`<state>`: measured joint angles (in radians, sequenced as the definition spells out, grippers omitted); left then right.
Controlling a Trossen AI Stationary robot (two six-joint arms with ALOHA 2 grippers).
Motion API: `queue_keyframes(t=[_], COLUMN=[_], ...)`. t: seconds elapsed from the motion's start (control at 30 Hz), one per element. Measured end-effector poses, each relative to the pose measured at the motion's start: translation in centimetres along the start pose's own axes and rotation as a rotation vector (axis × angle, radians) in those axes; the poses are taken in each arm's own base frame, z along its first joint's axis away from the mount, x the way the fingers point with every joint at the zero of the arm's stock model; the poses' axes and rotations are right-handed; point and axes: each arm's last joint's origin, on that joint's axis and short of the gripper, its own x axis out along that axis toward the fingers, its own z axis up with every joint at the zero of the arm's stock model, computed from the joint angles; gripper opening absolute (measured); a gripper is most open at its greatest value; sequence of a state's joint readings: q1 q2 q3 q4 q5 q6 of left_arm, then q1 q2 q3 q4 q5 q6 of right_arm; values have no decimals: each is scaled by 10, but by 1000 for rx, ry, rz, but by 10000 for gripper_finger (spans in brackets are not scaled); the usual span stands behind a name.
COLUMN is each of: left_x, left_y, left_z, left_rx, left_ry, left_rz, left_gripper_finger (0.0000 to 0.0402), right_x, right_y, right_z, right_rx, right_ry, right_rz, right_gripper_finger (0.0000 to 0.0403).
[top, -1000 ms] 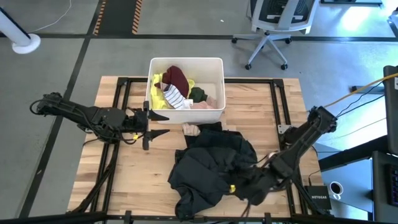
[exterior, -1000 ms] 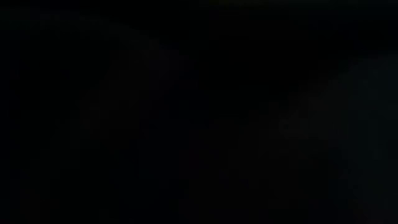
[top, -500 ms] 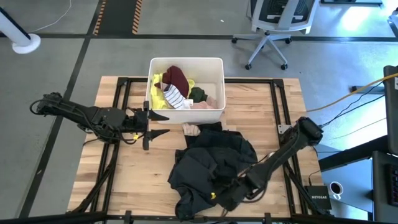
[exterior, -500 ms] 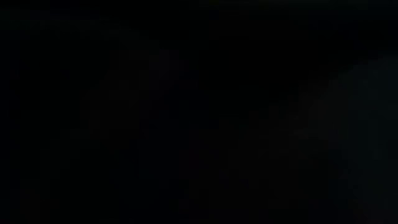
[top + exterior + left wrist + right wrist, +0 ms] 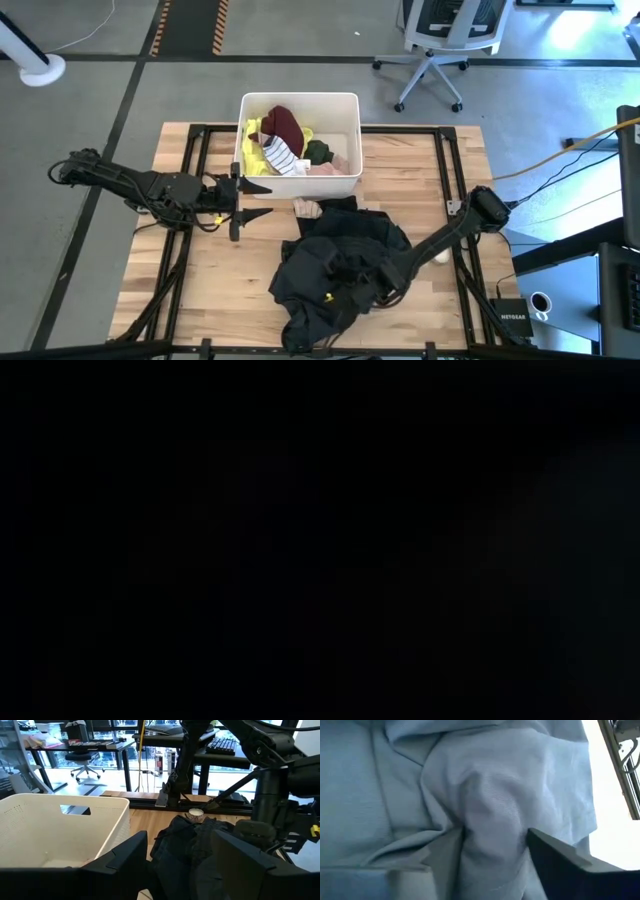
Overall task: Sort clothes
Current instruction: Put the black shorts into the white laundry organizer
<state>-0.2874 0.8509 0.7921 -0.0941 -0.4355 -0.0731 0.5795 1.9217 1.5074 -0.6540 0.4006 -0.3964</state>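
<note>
Since a second ago the right arm has swept inward across the dark pile: its right tool [image 5: 352, 292] was near the pile's right-hand near edge and now sits over the middle of the large dark garments [image 5: 340, 262], while the left arm and the bin contents have not changed. In the right wrist view, a fold of fabric bulges between the two fingers [image 5: 555, 855], which stand apart on either side of it; we judge the tool to be bunching cloth, not yet clamped. The left tool [image 5: 252, 199] waits with its fingers apart over the worktop [image 5: 200, 280], just beside the white bin [image 5: 350, 110] and well left of the pile. The bin already holds the maroon piece [image 5: 283, 124], the neon yellow piece [image 5: 262, 158], the striped sock [image 5: 281, 158], a dark green piece [image 5: 318, 152] and a pale pink piece [image 5: 335, 166]. A small pale item [image 5: 306, 208] lies on the worktop between bin and pile; we cannot tell what it is. A small white cup-like item sits by the right arm. The low view is black and tells us nothing. Step in hand, as we read it: taking hold of one dark garment from the heap. The next move calls for closing on a single layer and lifting high enough to pull it free of the rest.
</note>
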Motion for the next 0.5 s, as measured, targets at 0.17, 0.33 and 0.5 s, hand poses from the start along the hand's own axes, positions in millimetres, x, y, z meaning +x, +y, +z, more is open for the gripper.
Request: queue_keyframes(t=[0.17,0.33,0.5], left_x=[0,-3,-4], left_y=[0,0,0], left_z=[0,-2,-1], left_rx=[1,3,0], left_ry=[1,21,12], left_rz=[0,-9,-10], left_gripper_finger=[214,214,214], right_x=[0,-16,-56], right_y=[-1,-14,-37], right_z=[0,9,27], right_rx=[-32,-28,-26], right_ry=[27,43,56], right_rz=[-64,-101,-230], right_gripper_finger=[115,18,44])
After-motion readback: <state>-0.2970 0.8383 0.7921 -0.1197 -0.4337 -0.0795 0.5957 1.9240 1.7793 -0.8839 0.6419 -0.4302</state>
